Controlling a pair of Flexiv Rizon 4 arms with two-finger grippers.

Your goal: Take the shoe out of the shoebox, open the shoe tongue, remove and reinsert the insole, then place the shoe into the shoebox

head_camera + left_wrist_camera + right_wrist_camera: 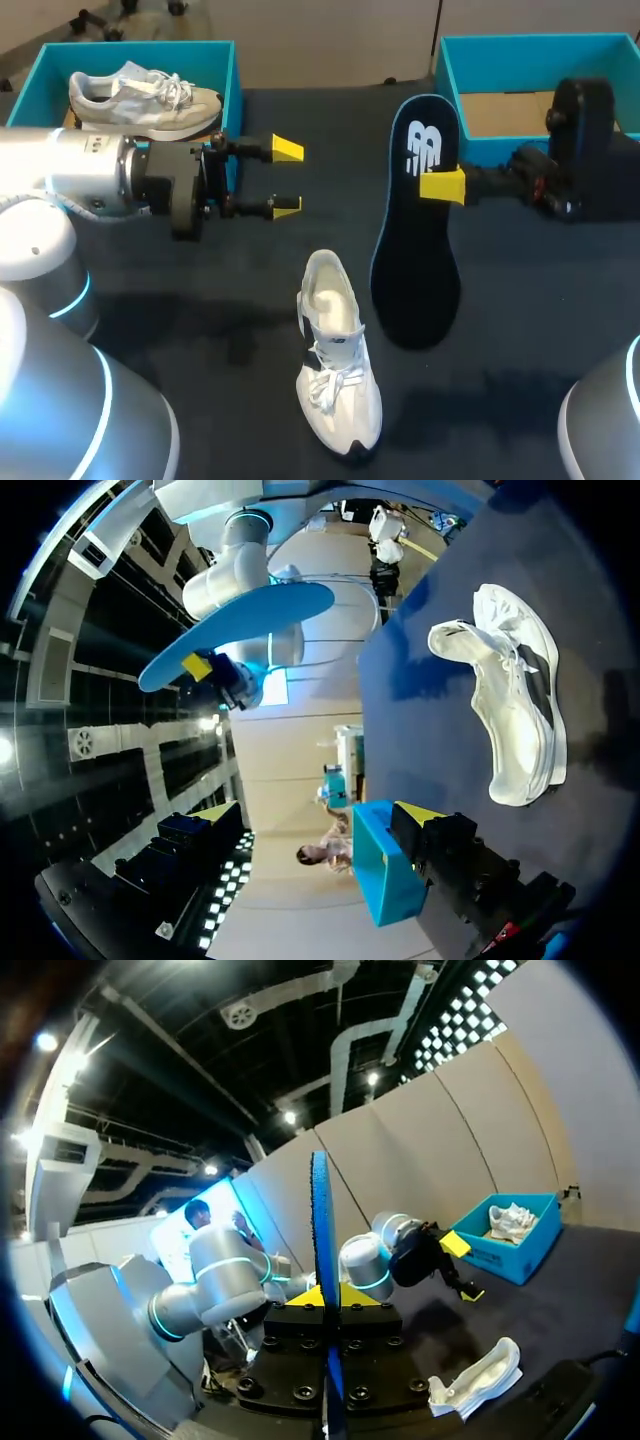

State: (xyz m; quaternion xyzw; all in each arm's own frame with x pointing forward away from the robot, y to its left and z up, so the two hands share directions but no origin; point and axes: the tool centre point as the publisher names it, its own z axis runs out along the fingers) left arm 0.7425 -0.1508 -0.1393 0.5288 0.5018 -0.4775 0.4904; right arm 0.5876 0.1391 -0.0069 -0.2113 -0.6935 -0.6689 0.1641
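Note:
A white shoe (335, 365) lies on the dark table, toe toward the front edge and its opening empty; it also shows in the left wrist view (515, 705) and the right wrist view (475, 1380). My right gripper (443, 186) is shut on the dark insole (415, 240), which hangs above the table beside the shoe. In its own view the insole (320, 1250) stands edge-on between the yellow tips (325, 1296). My left gripper (286, 178) hovers open and empty, left of the insole and beyond the shoe's heel. Both of its yellow fingertips (420, 814) show in the left wrist view.
A teal shoebox (225, 75) at the back left holds a second, grey-white shoe (140, 98). Another teal shoebox (445, 70) at the back right shows a bare cardboard floor. My right arm (585, 150) hangs in front of that box.

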